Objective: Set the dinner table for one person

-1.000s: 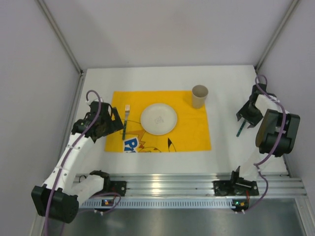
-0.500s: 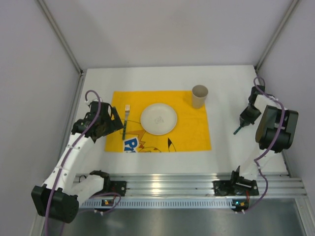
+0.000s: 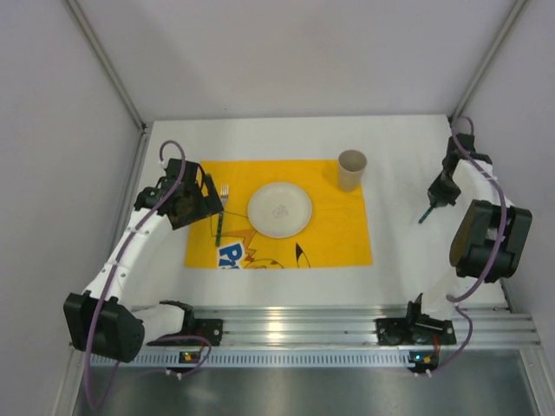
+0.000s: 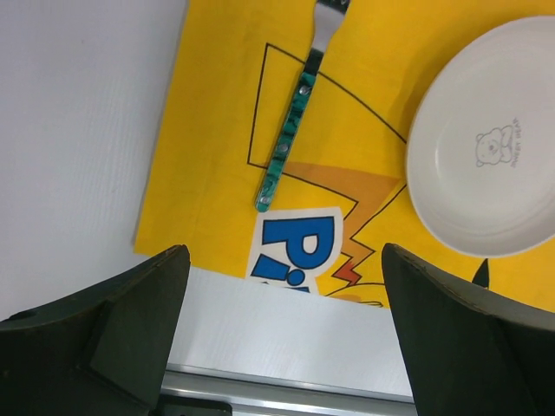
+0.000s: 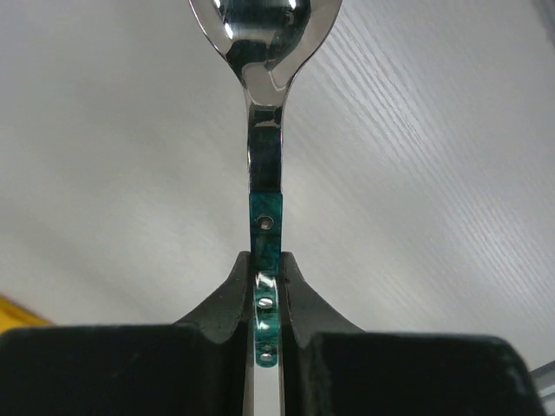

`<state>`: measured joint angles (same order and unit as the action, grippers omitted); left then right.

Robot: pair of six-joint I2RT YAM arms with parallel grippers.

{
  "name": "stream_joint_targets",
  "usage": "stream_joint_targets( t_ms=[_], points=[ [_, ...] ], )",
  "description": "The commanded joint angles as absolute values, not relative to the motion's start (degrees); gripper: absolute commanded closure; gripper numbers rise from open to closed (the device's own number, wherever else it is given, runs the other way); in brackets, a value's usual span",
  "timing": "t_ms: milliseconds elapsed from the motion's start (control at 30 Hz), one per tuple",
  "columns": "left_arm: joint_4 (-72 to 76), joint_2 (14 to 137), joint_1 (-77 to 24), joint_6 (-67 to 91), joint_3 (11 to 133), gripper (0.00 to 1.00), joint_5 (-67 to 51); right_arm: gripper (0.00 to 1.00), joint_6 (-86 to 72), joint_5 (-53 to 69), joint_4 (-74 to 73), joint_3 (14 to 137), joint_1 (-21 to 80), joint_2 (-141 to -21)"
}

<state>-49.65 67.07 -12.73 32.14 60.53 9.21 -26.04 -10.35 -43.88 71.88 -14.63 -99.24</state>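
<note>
Your right gripper (image 5: 264, 276) is clamped tight on the spoon (image 5: 264, 165). Its fingers (image 5: 231, 299) pinch the green end of the handle with barely a gap, and the shiny bowl points away from the wrist over bare white. From above, that gripper sits at the far right of the dinner table (image 3: 399, 269), well apart from the yellow cloth (image 3: 342, 234) that lies in the table's middle. Whether the spoon's bowl touches the surface, you cannot tell. Over on your other side, the left gripper (image 3: 196, 201) hangs above the cloth's left edge, jaws spread wide and nothing between them. Its wrist view shows the fork (image 4: 291, 121) lying flat on the cloth, green handle toward the near edge, with the white plate (image 4: 468, 173) near it on the right. The cup (image 3: 351, 170) stands upright at the cloth's far right corner.
</note>
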Motion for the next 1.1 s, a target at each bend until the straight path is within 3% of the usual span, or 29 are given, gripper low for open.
stream_joint_targets(
  t_ms=[0,167,333,600,1067],
  points=[
    [-48.07,70.21,-12.57,30.67,67.22,0.02,7.12,1.00,-26.02,-11.86,-46.66,83.30,-8.98,-90.36],
    [-49.13,72.42,-12.92,31.20,71.36,0.02,6.24,1.00,-25.14,-15.29,-51.94,93.94,8.82,-84.21],
    [-50.62,72.86,-13.27,32.34,73.91,0.02,6.42,1.00,-26.19,-17.05,-52.47,92.82,23.96,-77.01],
    [-53.52,68.21,-13.97,33.13,72.51,0.02,8.17,1.00,-27.86,-5.64,-44.65,77.27,32.25,-71.45],
    [-62.05,58.19,-14.06,34.89,70.23,0.02,12.30,1.00,-32.86,0.27,-29.98,60.48,35.51,-79.80]
  ],
)
